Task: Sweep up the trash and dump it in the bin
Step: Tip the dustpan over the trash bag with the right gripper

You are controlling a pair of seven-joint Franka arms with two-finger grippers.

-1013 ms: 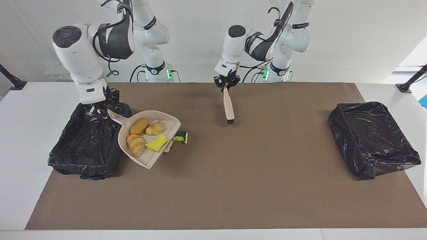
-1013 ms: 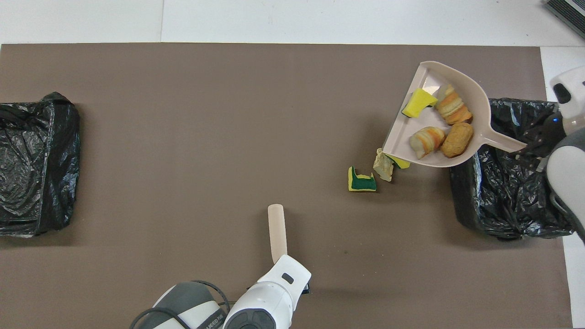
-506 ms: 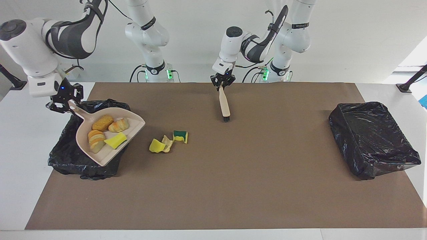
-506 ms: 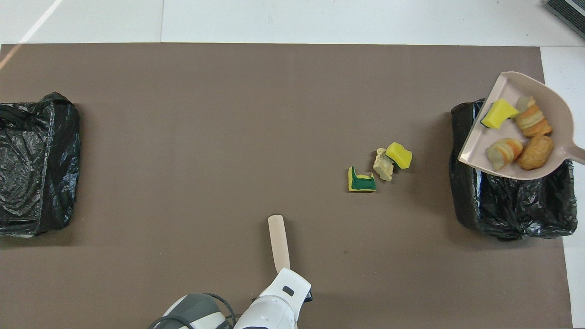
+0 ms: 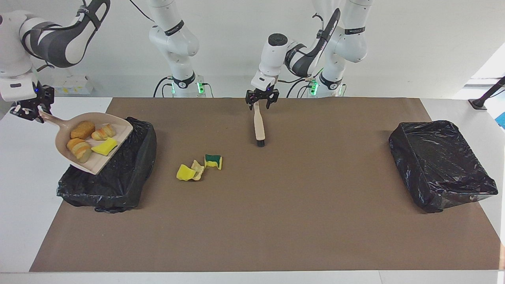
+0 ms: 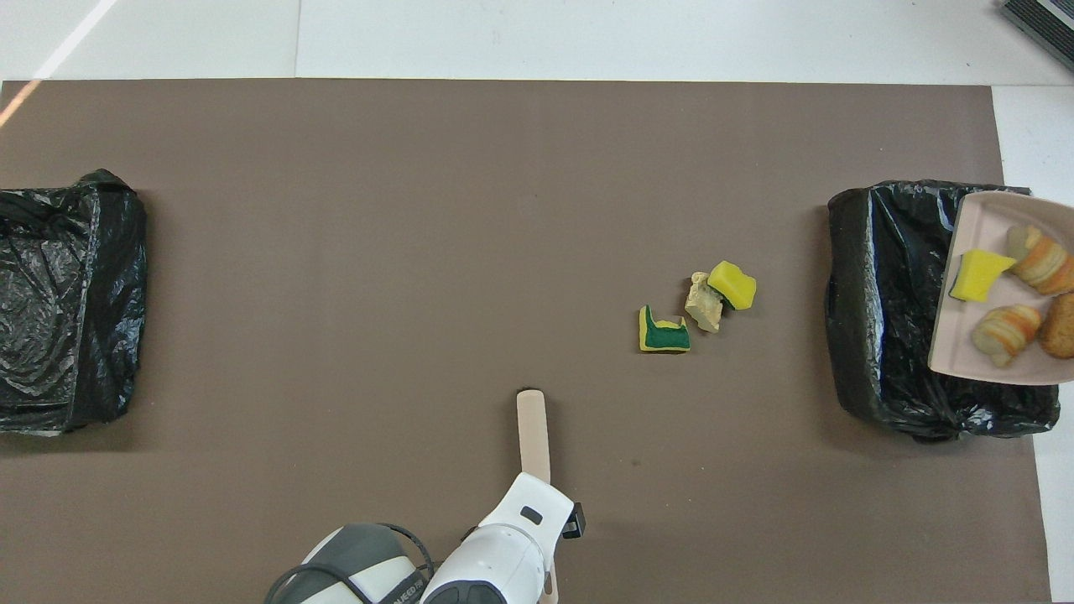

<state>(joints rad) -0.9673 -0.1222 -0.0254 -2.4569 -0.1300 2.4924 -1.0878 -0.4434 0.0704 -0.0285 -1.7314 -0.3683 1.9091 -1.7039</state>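
Observation:
My right gripper point(image 5: 29, 112) is shut on the handle of the beige dustpan point(image 5: 94, 165) and holds it tilted in the air over the black-lined bin point(image 5: 118, 177) at the right arm's end. In the pan lie three golden-brown rolls point(image 5: 82, 129) and a yellow sponge piece point(image 5: 103, 148). On the mat, beside the bin, lie a yellow sponge point(image 5: 184, 172), a beige scrap point(image 5: 197, 170) and a green-yellow sponge point(image 5: 213, 161). My left gripper point(image 5: 261, 100) is opening on the beige brush point(image 5: 259, 126), bristles down near the mat. The right gripper is out of the overhead view.
A second black-lined bin point(image 5: 438, 161) stands at the left arm's end of the table. The brown mat point(image 5: 276, 221) covers most of the table. In the overhead view the dustpan point(image 6: 965, 352) overlaps the bin point(image 6: 889, 319).
My right gripper has lifted the dustpan and carried it toward the right arm's end, over the bin. Three scraps stayed on the mat. My left gripper drew the brush slightly toward the robots.

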